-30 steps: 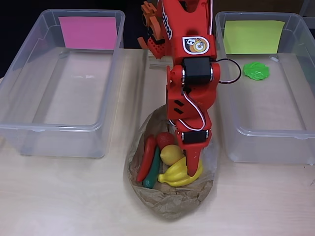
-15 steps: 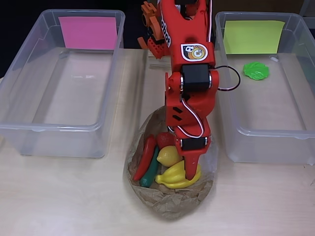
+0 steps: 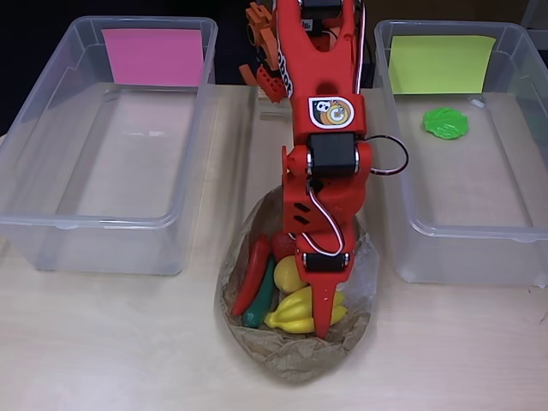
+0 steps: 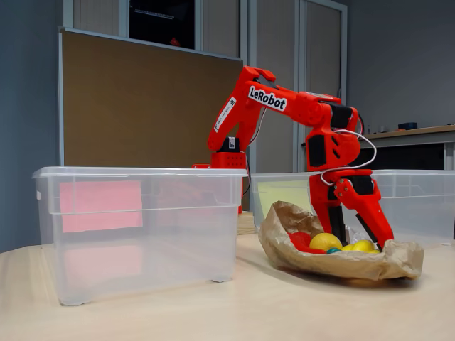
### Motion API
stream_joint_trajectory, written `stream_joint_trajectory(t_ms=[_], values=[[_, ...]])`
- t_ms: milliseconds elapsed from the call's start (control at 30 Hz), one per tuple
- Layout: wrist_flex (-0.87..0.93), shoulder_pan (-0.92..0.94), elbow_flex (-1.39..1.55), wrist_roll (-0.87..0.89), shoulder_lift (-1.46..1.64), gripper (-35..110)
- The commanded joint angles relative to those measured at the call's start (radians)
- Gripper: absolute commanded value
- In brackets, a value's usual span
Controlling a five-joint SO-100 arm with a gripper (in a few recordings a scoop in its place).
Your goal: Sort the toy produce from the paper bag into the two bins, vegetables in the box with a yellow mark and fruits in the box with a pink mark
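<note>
Several toy items are held in the paper bag. The gripper is lowered onto the yellow banana bunch; it is partly open. The bag could be snagged and dragged.

Two clear bins, one paper bag, five toys inside, one green toy.
</note>
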Motion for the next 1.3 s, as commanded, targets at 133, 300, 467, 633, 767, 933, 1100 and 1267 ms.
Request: stream_joint_trajectory(t_ms=[133, 300, 467, 633, 767, 933, 1100, 1267], values=[[-0.015, 0.008, -0.006, 0.018, 0.005, 28], [-0.009, 0.006, -0.02, 0.021, 0.023, 19], [0.1, -0.014, -0.063, 0.025, 0.106, 19], [0.255, -0.044, -0.14, 0.032, 0.227, 17], [0.325, -0.055, -0.166, 0.034, 0.318, 18], [0.356, 0.003, -0.041, 0.058, 0.522, 21], [0.4, 0.184, 0.156, 0.147, 0.759, 20], [0.485, 0.425, 0.233, 0.247, 0.888, 20]])
